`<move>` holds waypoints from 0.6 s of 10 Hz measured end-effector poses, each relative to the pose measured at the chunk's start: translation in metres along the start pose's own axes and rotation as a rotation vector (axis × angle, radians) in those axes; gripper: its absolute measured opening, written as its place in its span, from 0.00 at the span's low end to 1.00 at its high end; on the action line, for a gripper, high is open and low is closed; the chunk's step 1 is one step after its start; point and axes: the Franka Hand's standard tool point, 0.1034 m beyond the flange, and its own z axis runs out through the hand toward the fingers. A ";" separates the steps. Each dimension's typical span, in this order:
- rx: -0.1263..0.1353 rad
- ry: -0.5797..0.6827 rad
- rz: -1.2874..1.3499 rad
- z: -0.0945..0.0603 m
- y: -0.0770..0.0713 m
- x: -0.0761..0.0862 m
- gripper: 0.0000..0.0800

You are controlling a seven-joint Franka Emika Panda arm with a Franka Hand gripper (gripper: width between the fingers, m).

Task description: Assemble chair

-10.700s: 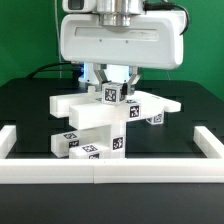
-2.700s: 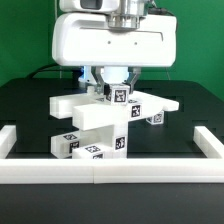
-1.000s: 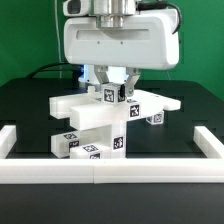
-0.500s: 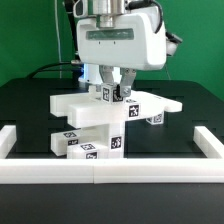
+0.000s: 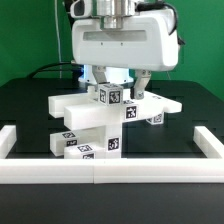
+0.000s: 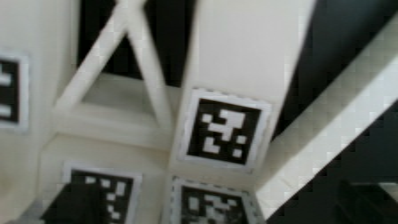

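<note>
Nearest, the border rail [image 5: 100, 165] lies across the table top. Behind it the chair [image 5: 100, 122] stands mid-table as a stacked white assembly. The gripper [image 5: 117, 88] straddles its top tagged cube [image 5: 110, 96], jaws spread wide and holding nothing; a straight, vertical lift-off would avoid nudging the stack.

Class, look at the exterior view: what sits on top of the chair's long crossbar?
A small tagged cube sits on the crossbar, between the open gripper fingers. Whether it is pegged in is hidden; the parts behind it are covered too.
</note>
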 end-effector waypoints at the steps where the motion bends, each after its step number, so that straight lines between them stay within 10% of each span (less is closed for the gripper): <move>1: -0.001 0.001 -0.084 0.000 -0.001 -0.001 0.81; 6: -0.001 0.002 -0.456 -0.001 0.000 0.001 0.81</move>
